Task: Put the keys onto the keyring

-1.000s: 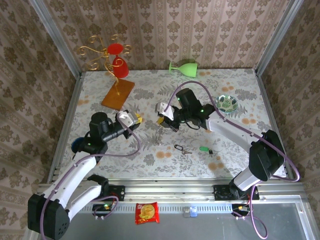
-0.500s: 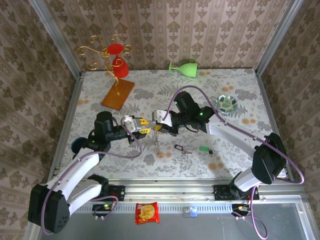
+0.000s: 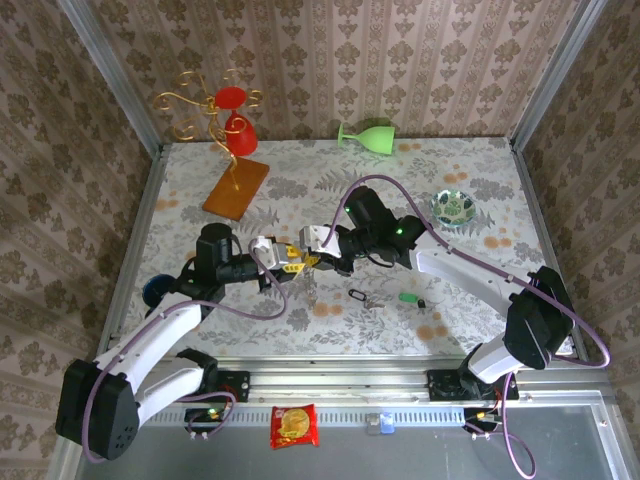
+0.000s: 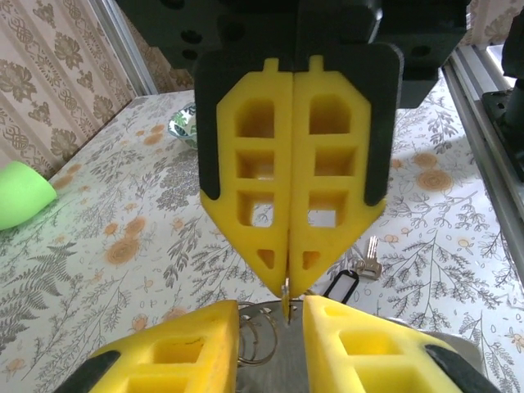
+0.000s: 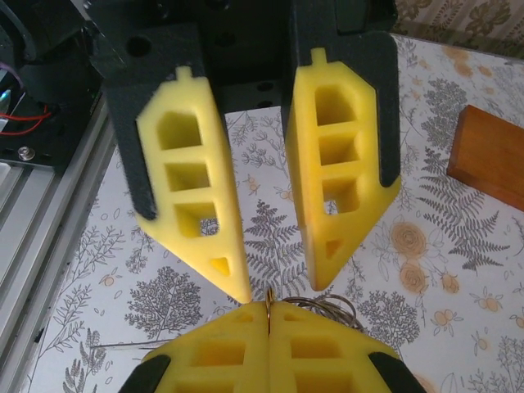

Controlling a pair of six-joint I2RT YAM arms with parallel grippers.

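Yellow foam fingertips meet at the keyring, with both keys lying loose on the table.

Flower-printed table (image 3: 470, 160) holds everything. Taking the small round patterned dish (image 3: 455, 207) as marker, both arms meet well to its left. The right gripper (image 5: 270, 318) has its fingers pressed flat together on the thin brownish-grey wire keyring (image 5: 327, 307). The left gripper (image 4: 271, 323) faces it tip to tip, its fingers parted by a narrow gap with the wire between them, clamping nothing. The silver key with a dark head (image 3: 360, 296) and the green-headed key (image 3: 409, 298) lie left of the dish and nearer the arm bases, apart from the ring. The likely risk is that the pinch sits at the very fingertips. A nudge from the left fingers as they close could slip the wire free or twist the loop.
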